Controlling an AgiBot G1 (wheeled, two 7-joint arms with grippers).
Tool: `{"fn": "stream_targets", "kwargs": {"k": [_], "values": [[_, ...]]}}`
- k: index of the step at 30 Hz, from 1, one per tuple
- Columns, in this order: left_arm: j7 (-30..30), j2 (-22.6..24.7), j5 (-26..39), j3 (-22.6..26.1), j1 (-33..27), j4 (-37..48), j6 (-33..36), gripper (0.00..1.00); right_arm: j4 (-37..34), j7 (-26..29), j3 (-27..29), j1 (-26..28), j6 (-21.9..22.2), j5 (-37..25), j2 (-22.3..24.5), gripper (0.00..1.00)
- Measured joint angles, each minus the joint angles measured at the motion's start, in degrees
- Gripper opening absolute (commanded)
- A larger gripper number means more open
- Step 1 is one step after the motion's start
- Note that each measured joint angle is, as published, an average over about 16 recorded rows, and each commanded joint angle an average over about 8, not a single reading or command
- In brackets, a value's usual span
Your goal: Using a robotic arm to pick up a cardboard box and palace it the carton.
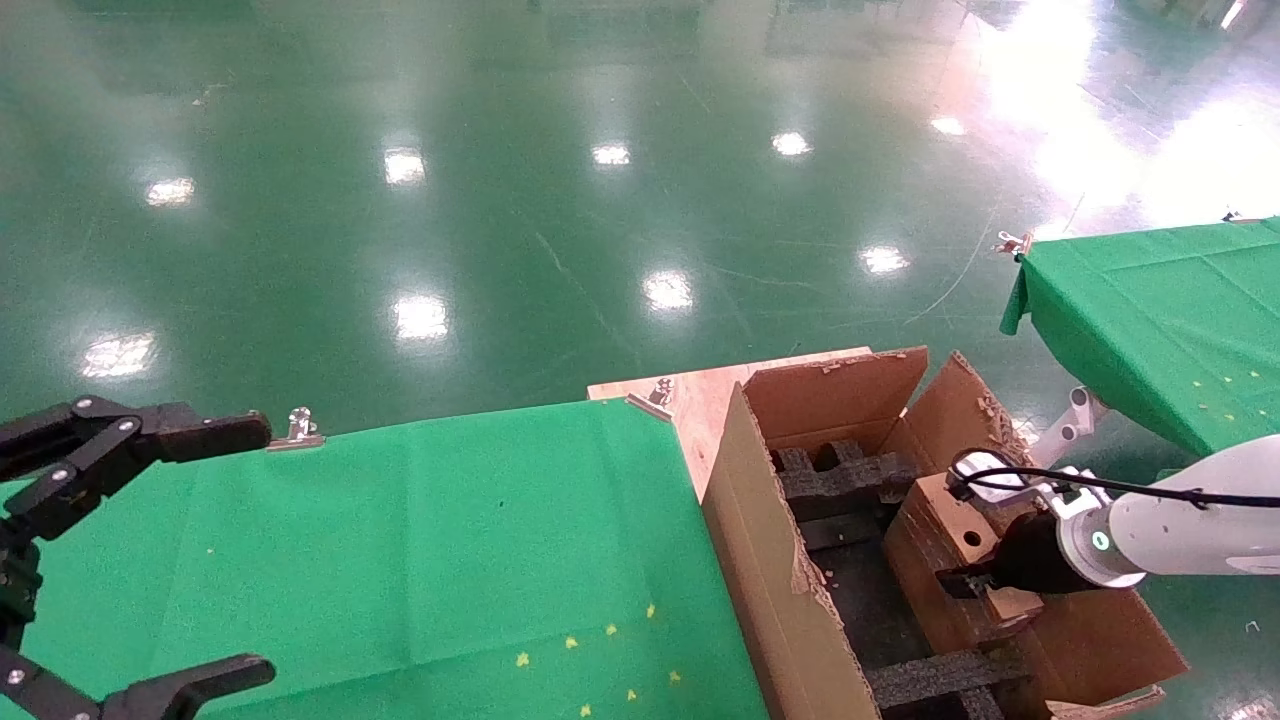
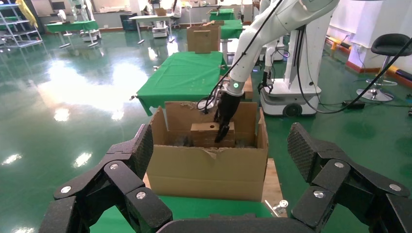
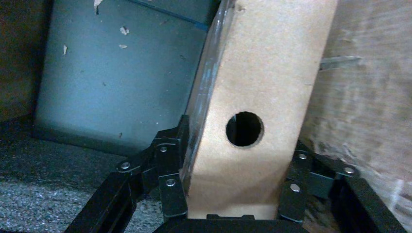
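The small brown cardboard box [image 1: 935,520] with a round hole is inside the large flapped carton [image 1: 760,520], on the side nearest the white right arm. My right gripper [image 1: 985,585] is opening around it, reaching down into the carton. In the right wrist view the box [image 3: 262,87] fills the space between the fingers [image 3: 172,184], with the hole facing the camera. The left wrist view shows the carton [image 2: 209,167] from the side, with the box [image 2: 204,133] and right gripper [image 2: 223,131] above its rim. My left gripper [image 1: 255,550] hangs open over the green table.
Black foam inserts [image 1: 840,480] lie across the carton's floor. The carton stands on a wooden board [image 1: 700,400] beside the green-clothed table [image 1: 400,540]. A second green table [image 1: 1150,310] is at the right. A metal clip [image 1: 300,430] holds the cloth's far edge.
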Motion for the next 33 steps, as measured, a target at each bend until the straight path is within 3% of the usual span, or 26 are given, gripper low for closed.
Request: {"fn": "stream_targets", "kwargs": {"k": [13,21,33], "values": [[0.02,-0.01,-0.02,0.03,-0.01,0.01,0.00,1.00,1.73,0.21,0.36,3.37,0.55,-1.38,1.32,1.00],[0.02,-0.01,-0.03,0.05,-0.02,0.01,-0.01,1.00,4.96,-0.37,1.67,8.27,1.56,-2.80,2.76,1.00],[0.04,-0.02,-0.04,0.07,-0.02,0.01,-0.02,1.00,17.92,-8.85,7.56,19.14,-0.15,-1.09,8.20,1.00]]}}
